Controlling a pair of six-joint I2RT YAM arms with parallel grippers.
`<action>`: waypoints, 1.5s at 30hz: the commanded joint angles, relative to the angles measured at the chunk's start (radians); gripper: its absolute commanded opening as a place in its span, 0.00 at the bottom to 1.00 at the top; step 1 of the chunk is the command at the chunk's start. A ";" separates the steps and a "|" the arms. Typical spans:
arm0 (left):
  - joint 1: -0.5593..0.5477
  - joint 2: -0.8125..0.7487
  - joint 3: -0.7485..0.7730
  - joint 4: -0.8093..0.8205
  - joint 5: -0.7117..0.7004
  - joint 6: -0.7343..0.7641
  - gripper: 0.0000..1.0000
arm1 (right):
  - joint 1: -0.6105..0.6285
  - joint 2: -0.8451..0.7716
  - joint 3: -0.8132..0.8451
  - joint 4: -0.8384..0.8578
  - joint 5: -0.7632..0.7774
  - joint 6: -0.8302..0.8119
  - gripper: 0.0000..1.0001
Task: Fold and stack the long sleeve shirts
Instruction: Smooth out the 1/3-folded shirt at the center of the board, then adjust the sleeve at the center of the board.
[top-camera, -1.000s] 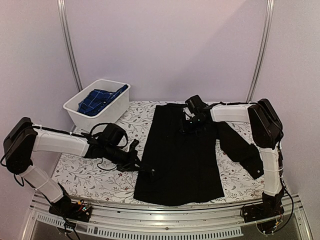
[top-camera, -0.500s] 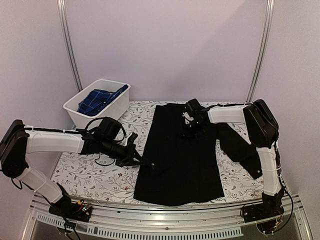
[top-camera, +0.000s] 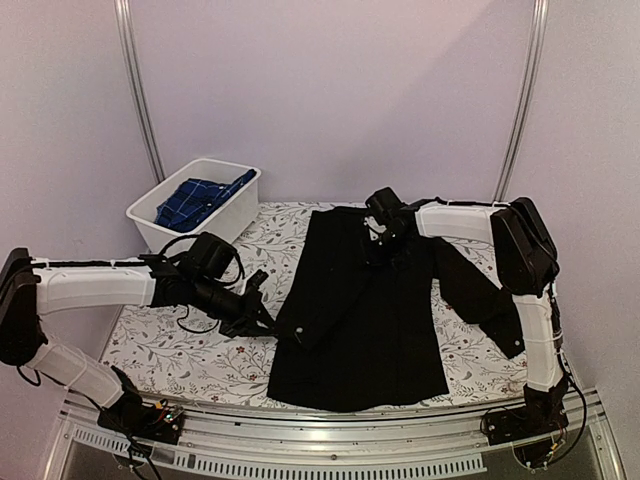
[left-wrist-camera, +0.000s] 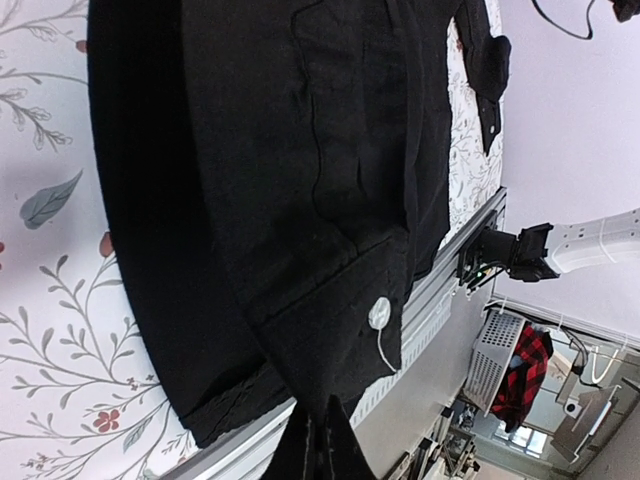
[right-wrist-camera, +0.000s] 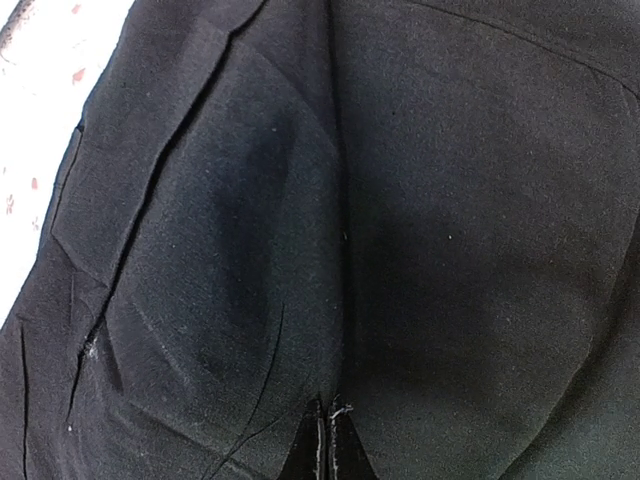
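While left hand (top-camera: 272, 328) pinches black shirt (top-camera: 372, 330) cuff | right hand (top-camera: 381, 246) pinches shoulder

1. The left arm (top-camera: 100, 283) stretches low and nearly level from the near left corner of the tabletop (top-camera: 170, 352) toward its middle.
2. The left gripper (top-camera: 268, 325) points right, its fingers pressed together on a cuff of the black shirt (top-camera: 370, 320).
3. The right arm (top-camera: 455, 220) rises along the right edge, bends near the far right corner and runs left.
4. The right gripper (top-camera: 382, 245) points down, with its fingers pinched on the same shirt.
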 joint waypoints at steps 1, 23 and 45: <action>0.006 0.009 -0.034 0.002 0.049 0.001 0.06 | 0.005 0.017 0.004 -0.040 0.028 -0.008 0.02; -0.004 0.201 0.291 0.057 -0.076 0.206 0.59 | -0.142 -0.645 -0.654 0.088 0.239 0.160 0.64; -0.017 0.379 0.450 0.213 0.030 0.224 0.59 | -0.621 -0.928 -1.203 0.317 0.046 0.425 0.67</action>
